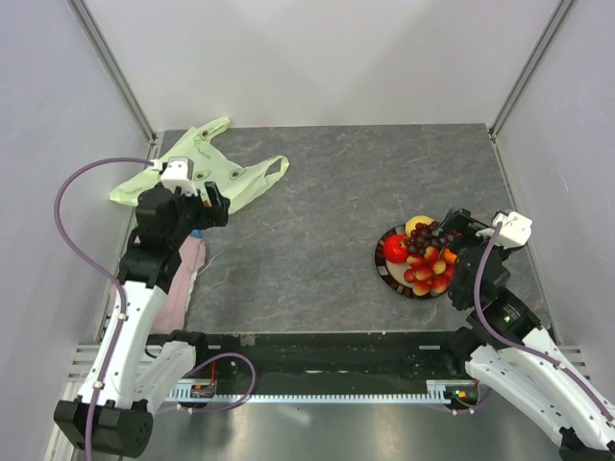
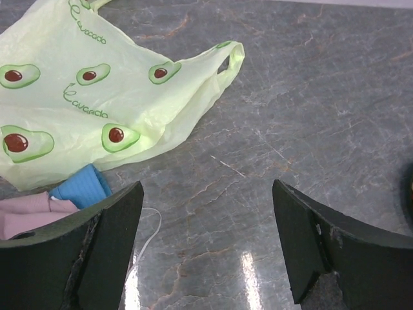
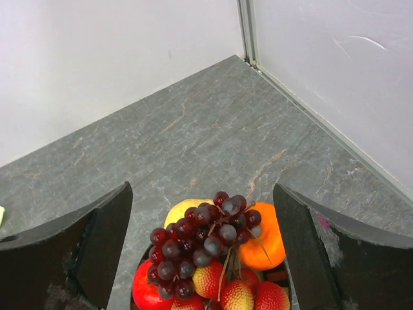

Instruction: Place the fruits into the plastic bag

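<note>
Grey marbled tabletop (image 1: pixel 327 192): avocado-print plastic bag (image 2: pixel 77 110) is laid flat ahead-left of left gripper (image 2: pixel 206 194), spread wide, empty. Topmost beneath right gripper (image 3: pixel 201 194) (wide, empty), grape bunch (image 3: pixel 200 239) should be pinched centrally.

Middle of the grey marbled tabletop (image 1: pixel 327 211) is bare, a wide lane between the arms. Left pincer (image 2: pixel 208 187) is spread wide over bare stone, nothing in its gap. Thin pale yellow-green plastic bag with avocado print (image 2: pixel 97 97) lies flat just ahead-left. Its loop handle (image 2: pixel 229 55) trails onto open tabletop. Pink cloth (image 2: pixel 26 210) and small blue ribbed item (image 2: pixel 84 187) crowd the bag's near edge. Right pincer (image 3: pixel 201 187) is spread wide at the dark-rimmed plate (image 1: pixel 381 267). Dark purple grape bunch (image 3: pixel 200 236) tops the tightly packed fruits, straight ahead of the gap. White side wall (image 1: pixel 577 144) is close on the plate's right.
</note>
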`<state>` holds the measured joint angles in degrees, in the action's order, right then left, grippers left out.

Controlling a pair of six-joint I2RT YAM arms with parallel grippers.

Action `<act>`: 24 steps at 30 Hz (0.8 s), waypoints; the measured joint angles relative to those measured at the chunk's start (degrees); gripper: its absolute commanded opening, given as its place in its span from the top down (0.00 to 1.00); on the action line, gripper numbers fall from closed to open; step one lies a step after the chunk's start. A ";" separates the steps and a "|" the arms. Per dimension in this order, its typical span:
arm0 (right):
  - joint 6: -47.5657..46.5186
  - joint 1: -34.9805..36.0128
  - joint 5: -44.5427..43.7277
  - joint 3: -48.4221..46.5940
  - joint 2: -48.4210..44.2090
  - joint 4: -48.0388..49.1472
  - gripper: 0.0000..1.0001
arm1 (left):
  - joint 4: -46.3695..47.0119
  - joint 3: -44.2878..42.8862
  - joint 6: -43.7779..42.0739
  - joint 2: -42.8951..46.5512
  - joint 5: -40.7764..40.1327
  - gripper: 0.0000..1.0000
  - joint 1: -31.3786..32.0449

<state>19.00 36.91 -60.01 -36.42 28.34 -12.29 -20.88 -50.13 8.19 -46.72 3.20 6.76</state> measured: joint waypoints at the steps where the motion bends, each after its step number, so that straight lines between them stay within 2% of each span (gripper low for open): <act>1: -0.50 0.00 0.11 0.44 -0.15 0.63 0.02 | -0.13 -0.68 -0.46 -1.27 -0.07 0.13 0.20; 5: -2.12 0.02 0.76 1.70 0.74 1.27 0.02 | -0.66 -6.01 -3.48 -7.13 -2.64 0.13 4.09; 11: -3.87 0.00 4.94 1.70 2.21 1.38 0.02 | -1.60 -14.38 -11.41 -20.17 -12.31 0.10 15.74; 18: -4.31 0.02 8.17 1.70 2.32 1.55 0.02 | -7.15 -20.94 -16.70 -40.79 -16.65 0.09 17.05; 24: -4.33 0.00 9.42 1.70 2.60 1.55 0.02 | -9.86 -28.30 -20.92 -50.53 -22.60 0.09 17.05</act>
<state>14.68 36.91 -50.59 -34.72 30.94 -10.74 -30.74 -78.43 -12.73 -97.25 -19.40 23.81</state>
